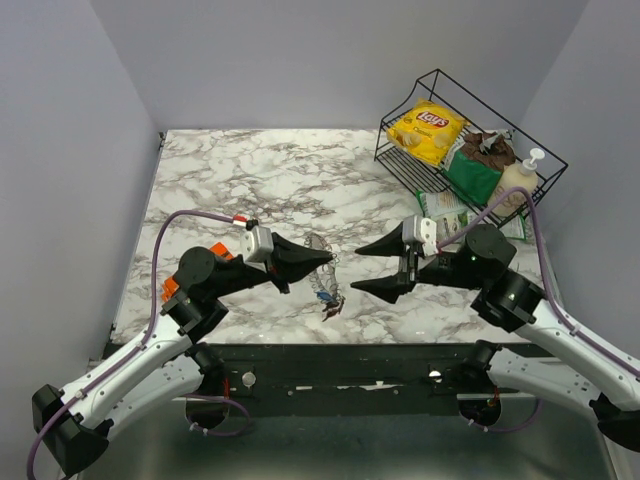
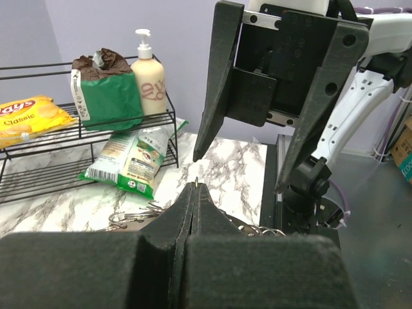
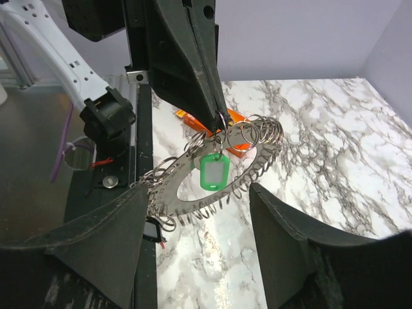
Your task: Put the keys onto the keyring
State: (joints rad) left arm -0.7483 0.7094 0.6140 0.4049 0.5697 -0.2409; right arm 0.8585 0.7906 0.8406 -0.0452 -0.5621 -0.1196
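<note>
Right wrist view: left tool [image 3: 215,119] pinched shut on the keyring [image 3: 257,138], green key [image 3: 214,174] dangling; right tool [image 1: 358,268] gapes opposite, level.

1. Top view, frame centre: the keyring [image 1: 326,282] was too small to tell what hung on it.
2. Left wrist view: the left gripper [image 2: 196,187] filled the lower frame and hid most of the keyring. Only a few loops showed on either side of it.
3. There the chips bag [image 2: 29,116] was cut by the left edge, and the right gripper [image 2: 238,174] by the top.
4. Right wrist view: the left gripper ran off the top edge, and which loop it pinched was unclear.
5. An orange object [image 3: 237,118] behind the keyring was mostly covered.
</note>
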